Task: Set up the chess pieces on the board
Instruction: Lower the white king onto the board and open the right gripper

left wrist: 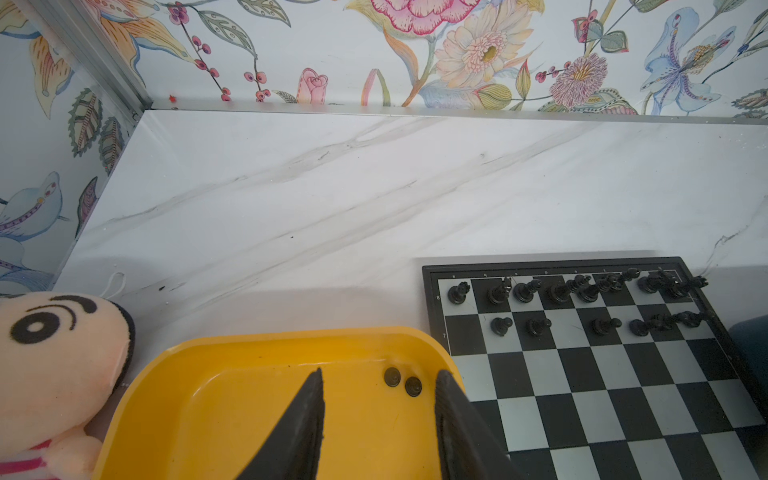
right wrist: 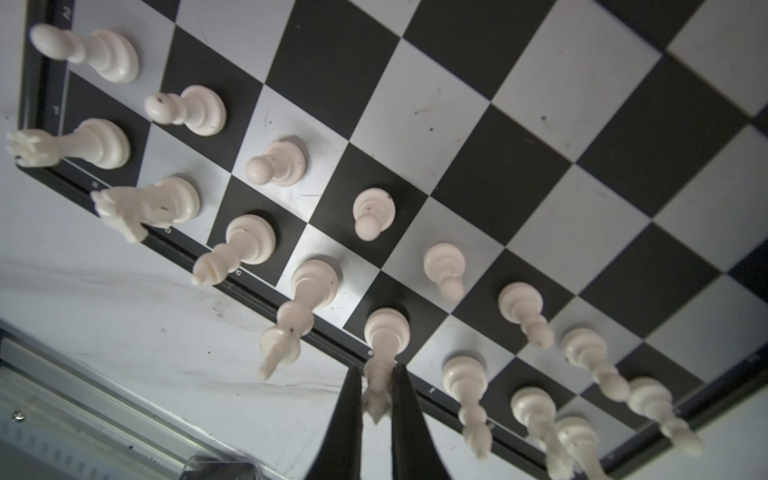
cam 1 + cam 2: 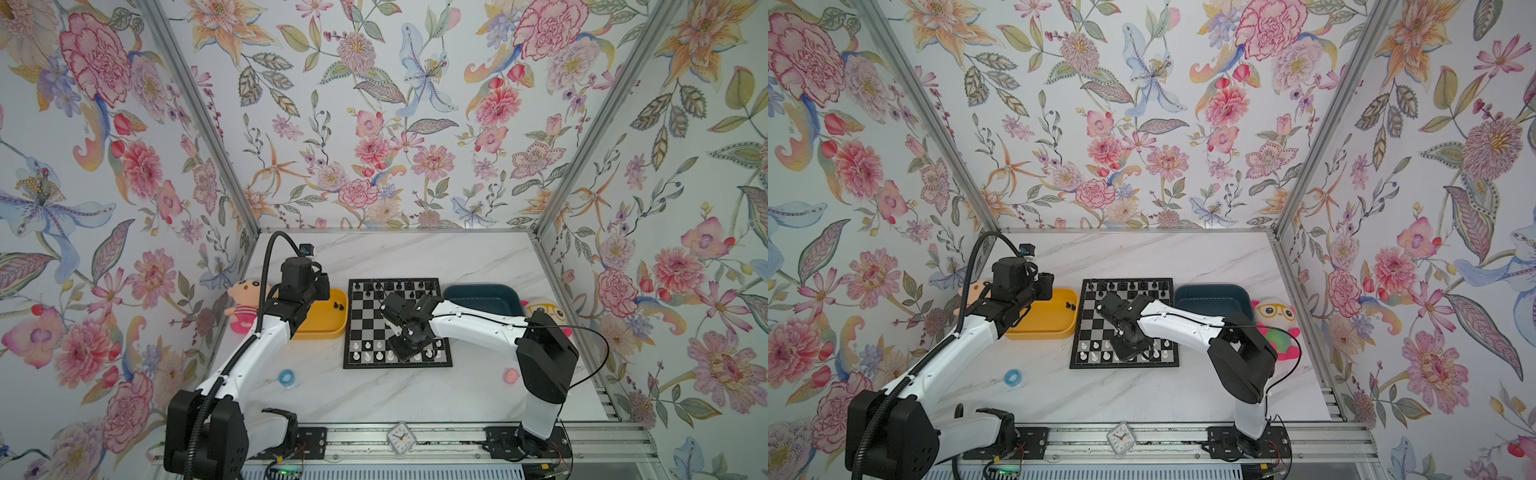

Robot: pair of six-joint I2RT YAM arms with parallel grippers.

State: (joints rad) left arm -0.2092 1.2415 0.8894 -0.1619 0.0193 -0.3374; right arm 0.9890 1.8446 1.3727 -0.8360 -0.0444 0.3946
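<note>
Chess pieces (image 2: pixel 276 162) mostly fill their rows on the board (image 3: pixel 371 320); the right gripper (image 2: pixel 376 382) pinches the top of a white piece (image 2: pixel 386 332), apparently seating it, while the left gripper (image 1: pixel 380 374) gapes empty over two black pawns (image 1: pixel 392 377) in the tray (image 1: pixel 249 395).

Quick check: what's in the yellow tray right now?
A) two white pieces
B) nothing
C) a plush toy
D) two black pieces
D: two small black pieces lie side by side in the yellow tray, near its corner by the board, as the left wrist view shows.

One board (image 3: pixel 365 321), two trays (image 3: pixel 321 323), two plushies (image 3: pixel 243 305)
</note>
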